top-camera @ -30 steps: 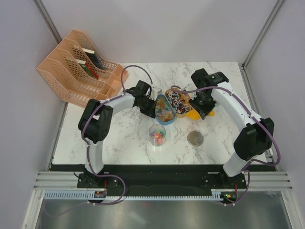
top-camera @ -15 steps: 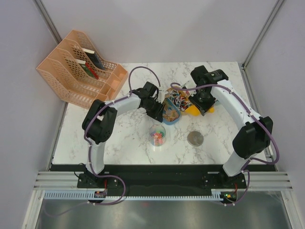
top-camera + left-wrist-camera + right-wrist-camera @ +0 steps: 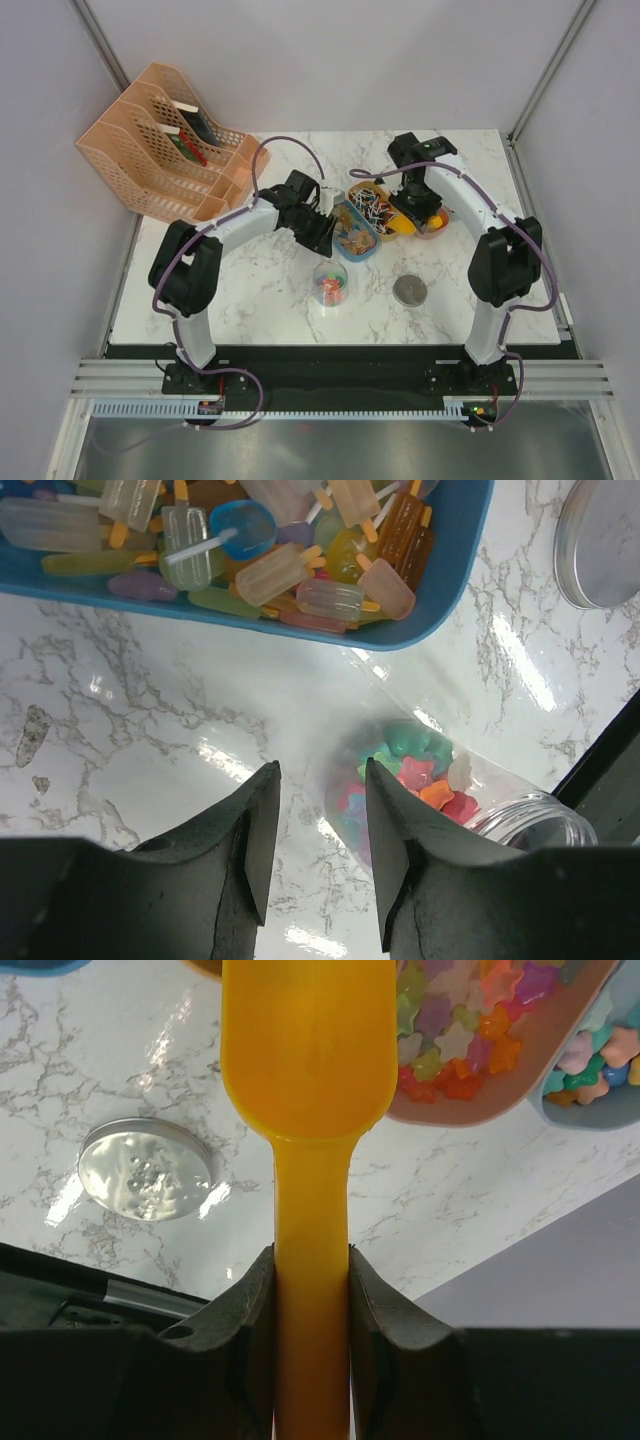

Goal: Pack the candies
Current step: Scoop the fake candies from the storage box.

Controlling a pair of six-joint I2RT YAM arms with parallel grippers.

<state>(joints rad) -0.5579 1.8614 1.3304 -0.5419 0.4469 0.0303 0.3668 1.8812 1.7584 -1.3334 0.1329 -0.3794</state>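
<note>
Right gripper (image 3: 312,1285) clamped handle of yellow-orange plastic scoop (image 3: 308,1050); left gripper (image 3: 318,825) spread, empty. Multicoloured star-shaped candies (image 3: 452,1052) lay in tan oval tray (image 3: 505,1103) beside scoop bowl. Judgement: dig shallow, lift level.

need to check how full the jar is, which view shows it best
The left wrist view: the clear jar sits close at lower right, coloured candies visible through its wall. The top external view shows the jar small, from above, between the arms. The right wrist view misses it.
</note>
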